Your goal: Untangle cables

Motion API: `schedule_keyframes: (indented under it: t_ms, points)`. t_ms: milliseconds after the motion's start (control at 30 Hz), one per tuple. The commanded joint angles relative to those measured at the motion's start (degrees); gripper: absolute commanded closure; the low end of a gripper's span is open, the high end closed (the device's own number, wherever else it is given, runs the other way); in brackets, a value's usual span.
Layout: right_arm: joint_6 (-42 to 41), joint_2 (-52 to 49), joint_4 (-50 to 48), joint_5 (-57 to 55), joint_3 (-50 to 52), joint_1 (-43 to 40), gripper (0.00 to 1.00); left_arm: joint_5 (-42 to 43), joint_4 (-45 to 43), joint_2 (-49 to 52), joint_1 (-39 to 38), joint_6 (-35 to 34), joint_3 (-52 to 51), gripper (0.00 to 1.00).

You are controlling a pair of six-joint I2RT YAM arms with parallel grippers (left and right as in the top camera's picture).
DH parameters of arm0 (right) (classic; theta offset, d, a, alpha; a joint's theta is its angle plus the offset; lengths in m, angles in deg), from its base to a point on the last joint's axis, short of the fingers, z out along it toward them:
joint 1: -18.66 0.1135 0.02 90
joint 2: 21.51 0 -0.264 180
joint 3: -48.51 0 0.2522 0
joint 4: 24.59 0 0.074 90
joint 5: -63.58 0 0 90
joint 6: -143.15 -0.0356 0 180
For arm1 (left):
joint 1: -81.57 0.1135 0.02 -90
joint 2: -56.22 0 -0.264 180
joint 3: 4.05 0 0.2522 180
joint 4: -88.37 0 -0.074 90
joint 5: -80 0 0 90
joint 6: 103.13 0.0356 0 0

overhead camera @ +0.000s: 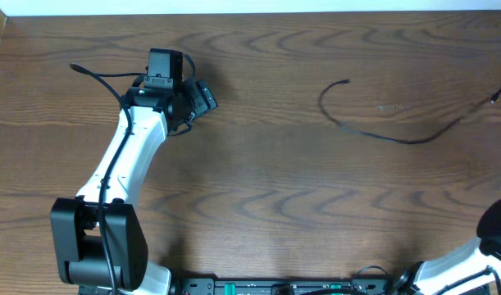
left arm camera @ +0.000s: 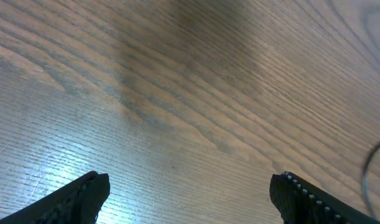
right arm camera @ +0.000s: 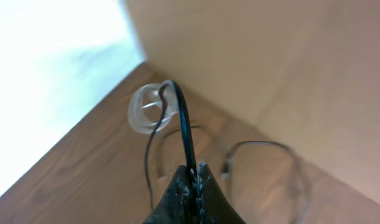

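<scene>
A thin black cable [overhead camera: 381, 131] hangs curved above the wooden table at the right of the overhead view, running toward the right edge. My left gripper [overhead camera: 202, 97] is at the upper left, far from it, open and empty; its two fingertips [left arm camera: 190, 193] frame bare wood in the left wrist view. My right gripper [right arm camera: 193, 177] is shut on a black cable [right arm camera: 185, 127] that rises from the jaws and loops over. Behind it lie a white cable loop [right arm camera: 146, 109] and a thinner dark cable [right arm camera: 264, 149]. The right gripper's fingers are out of the overhead view.
A loose black wire [overhead camera: 94, 74] of the left arm's own cabling lies near the arm. A light wall or board stands behind the cables in the right wrist view [right arm camera: 270, 62]. A faint cable curve shows at the right edge of the left wrist view [left arm camera: 373, 165].
</scene>
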Motion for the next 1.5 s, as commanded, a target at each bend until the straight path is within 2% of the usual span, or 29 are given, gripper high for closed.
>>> schedule_keyframes:
  t_ms: [0, 133, 167, 200, 233, 300, 400, 567, 800, 1067, 1267, 1467]
  points:
    - [-3.06, 0.20, 0.26, -4.92, -0.35, -3.98, 0.99, -0.35, 0.20, 0.22, 0.13, 0.98, 0.37, 0.12]
    - [-4.39, -2.62, 0.92, -2.84, 0.35, -7.56, 0.97, -0.35, 0.20, 0.22, 0.13, 0.98, 0.37, 0.12]
    - [-4.39, -3.39, 1.11, -1.70, 0.35, -8.02, 0.89, -0.35, 0.20, 0.22, 0.13, 0.98, 0.37, 0.12]
    - [-4.39, -4.37, 1.29, -0.13, 0.35, -8.44, 0.76, -0.35, 0.20, 0.22, 0.13, 0.98, 0.37, 0.12]
    - [-4.37, -5.40, 1.51, 1.57, 0.35, -8.63, 0.57, -0.35, 0.20, 0.22, 0.13, 0.98, 0.37, 0.12]
    - [-4.39, -7.13, 2.05, 4.61, 0.35, -8.66, 0.33, -0.35, 0.20, 0.22, 0.13, 0.98, 0.37, 0.12]
    - [-4.35, -8.20, 2.34, 7.06, 0.35, -7.48, 0.19, -0.35, 0.20, 0.22, 0.13, 0.98, 0.37, 0.12]
    - [-0.79, -8.11, 2.47, 12.66, 0.35, -3.08, 0.19, -0.35, 0.20, 0.22, 0.13, 0.98, 0.37, 0.12]
    - [8.61, -9.73, 10.08, 16.31, 0.37, 9.03, 0.20, -0.35, 0.20, 0.22, 0.13, 0.98, 0.37, 0.12]
    - [17.40, -20.41, 22.29, 21.24, 0.37, 20.92, 0.14, -0.35, 0.20, 0.22, 0.13, 0.98, 0.37, 0.12]
    - [15.87, -29.38, 21.90, 21.22, 0.37, 24.26, 0.20, -0.35, 0.20, 0.22, 0.13, 0.98, 0.37, 0.12]
    - [3.89, -34.77, 12.33, 20.50, 0.37, 25.05, 0.30, -0.35, 0.20, 0.22, 0.13, 0.98, 0.37, 0.12]
